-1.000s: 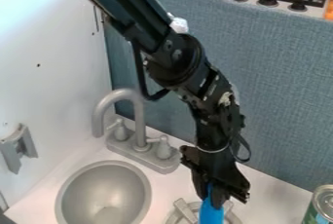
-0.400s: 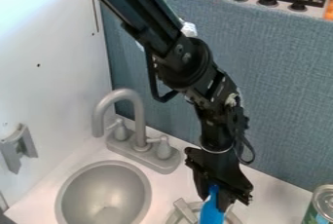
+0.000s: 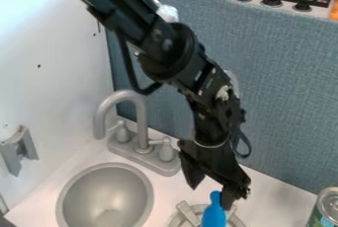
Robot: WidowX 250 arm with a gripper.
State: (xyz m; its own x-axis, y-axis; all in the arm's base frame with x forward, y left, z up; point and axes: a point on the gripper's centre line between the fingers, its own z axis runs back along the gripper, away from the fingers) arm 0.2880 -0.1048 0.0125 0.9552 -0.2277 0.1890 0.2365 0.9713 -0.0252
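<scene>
Pincer (image 3: pixel 210 198) spread wide, gripping nothing, at narrow top of blue object (image 3: pixel 213 216); grey ring (image 3: pixel 177 221) around its lower part; sink (image 3: pixel 105 191), faucet (image 3: pixel 141 117) nearby.

Grey faucet (image 3: pixel 141 122) behind round sink (image 3: pixel 105 191); can (image 3: pixel 328 205) at right edge.

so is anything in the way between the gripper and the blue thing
Nothing visible stands between the gripper and the blue thing; its narrow top is right beside one of the open fingers.

No text, numbers or signs readable, label (image 3: pixel 318 219) on can (image 3: pixel 328 204) included.
</scene>
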